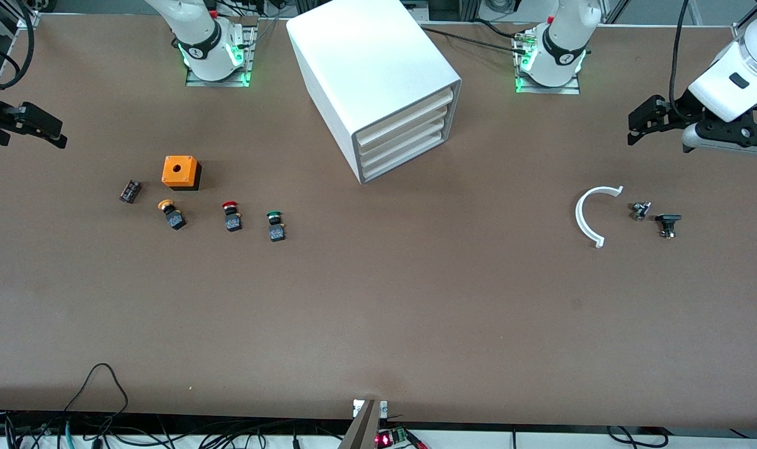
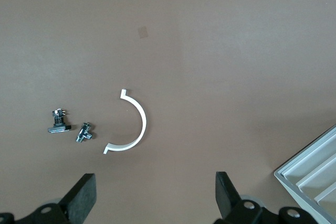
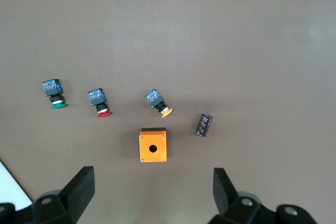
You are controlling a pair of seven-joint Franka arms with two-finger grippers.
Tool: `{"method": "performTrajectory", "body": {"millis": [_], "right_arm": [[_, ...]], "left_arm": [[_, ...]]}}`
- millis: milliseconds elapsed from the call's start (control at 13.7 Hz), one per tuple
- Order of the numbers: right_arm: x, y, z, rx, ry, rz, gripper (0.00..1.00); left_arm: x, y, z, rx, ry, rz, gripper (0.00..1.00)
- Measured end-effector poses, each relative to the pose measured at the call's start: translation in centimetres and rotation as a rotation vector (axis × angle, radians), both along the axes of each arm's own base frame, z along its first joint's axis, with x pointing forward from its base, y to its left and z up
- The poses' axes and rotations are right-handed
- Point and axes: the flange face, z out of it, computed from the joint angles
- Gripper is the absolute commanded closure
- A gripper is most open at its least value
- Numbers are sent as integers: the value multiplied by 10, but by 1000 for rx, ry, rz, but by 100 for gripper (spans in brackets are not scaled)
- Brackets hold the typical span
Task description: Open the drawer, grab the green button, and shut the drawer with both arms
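I have the cabinet (image 1: 378,81) standing at the middle of the table between the two bases, its three drawers all pushed in; the lowest drawer (image 1: 403,160) sits flush with the two above it, fronts facing toward the front camera and angled to the left arm's end. The green button (image 1: 276,226) lies on its side on the bare table toward the right arm's end, its long axis running roughly from the robots to the front camera, green cap pointing at the robots and black body nearer the camera. Beside it lie the red button (image 1: 231,216) and orange button (image 1: 172,214), with an orange box (image 1: 181,173) and a small dark cylinder (image 1: 130,191) close by. Right gripper (image 1: 26,125) waits in the air over its end of the table, jaws spread wide. Left gripper (image 1: 656,118) hangs over its own end, jaws spread too, above a white arc piece (image 1: 587,215) and two small metal parts (image 1: 654,218)
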Motion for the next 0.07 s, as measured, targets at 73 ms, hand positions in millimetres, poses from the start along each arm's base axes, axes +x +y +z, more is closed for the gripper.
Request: {"method": "performTrajectory", "body": {"millis": [73], "right_arm": [[0,0,0,0,1,0,0]], "left_arm": [[0,0,0,0,0,0,0]]}}
